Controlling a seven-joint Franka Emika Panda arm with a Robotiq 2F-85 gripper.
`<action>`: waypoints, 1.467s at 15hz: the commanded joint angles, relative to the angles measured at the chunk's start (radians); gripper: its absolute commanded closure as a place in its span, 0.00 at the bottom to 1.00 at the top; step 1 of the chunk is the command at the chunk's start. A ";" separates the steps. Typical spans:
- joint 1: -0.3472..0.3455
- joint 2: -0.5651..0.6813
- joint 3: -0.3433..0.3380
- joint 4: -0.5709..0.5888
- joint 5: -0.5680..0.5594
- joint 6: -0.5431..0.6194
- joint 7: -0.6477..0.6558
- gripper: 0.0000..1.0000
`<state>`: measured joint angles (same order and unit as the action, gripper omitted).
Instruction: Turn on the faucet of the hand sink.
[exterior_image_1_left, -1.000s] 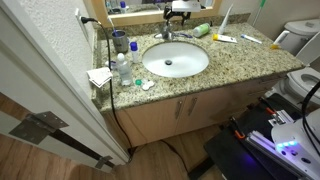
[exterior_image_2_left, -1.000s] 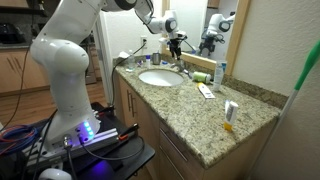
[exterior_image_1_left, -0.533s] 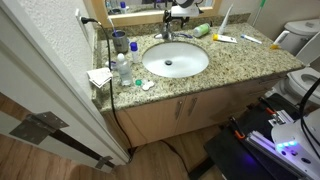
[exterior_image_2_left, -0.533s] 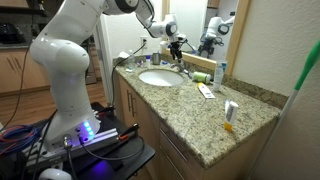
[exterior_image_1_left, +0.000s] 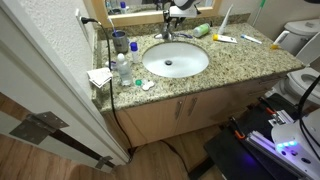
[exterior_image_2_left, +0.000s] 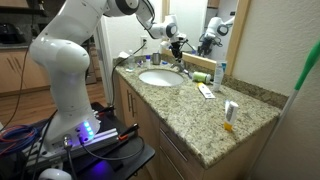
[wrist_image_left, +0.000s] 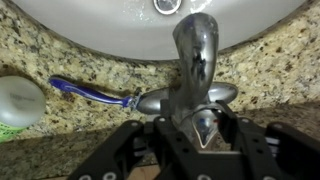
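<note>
The chrome faucet (wrist_image_left: 195, 50) fills the wrist view, its spout reaching over the white hand sink (wrist_image_left: 100, 25). My gripper (wrist_image_left: 195, 125) sits over the back of the faucet, its two dark fingers (wrist_image_left: 158, 135) closed against either side of the lever handle (wrist_image_left: 205, 128). In both exterior views the gripper (exterior_image_1_left: 178, 12) (exterior_image_2_left: 177, 45) hangs right above the faucet (exterior_image_1_left: 166, 33) (exterior_image_2_left: 170, 57) at the back of the oval basin (exterior_image_1_left: 150, 62) (exterior_image_2_left: 158, 77), close to the mirror.
A blue razor (wrist_image_left: 90, 92) and a green bottle lie on the granite beside the faucet. A clear bottle (exterior_image_1_left: 123, 70), a cup (exterior_image_1_left: 120, 41), a folded cloth (exterior_image_1_left: 99, 76) and a tube (exterior_image_1_left: 224, 38) stand on the counter. The toilet (exterior_image_1_left: 300, 40) is beside it.
The arm has come down and tilted a little over the faucet in both exterior views. Nothing on the counter has moved.
</note>
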<state>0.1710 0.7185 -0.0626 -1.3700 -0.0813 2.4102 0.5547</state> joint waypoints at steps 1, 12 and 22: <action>0.011 0.002 -0.016 0.015 0.014 0.013 -0.005 0.81; -0.067 -0.094 0.034 -0.006 0.239 0.038 -0.006 0.93; -0.060 -0.246 0.014 -0.062 0.272 0.111 -0.012 0.46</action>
<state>0.1116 0.5822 -0.0522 -1.3500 0.1954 2.5226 0.5515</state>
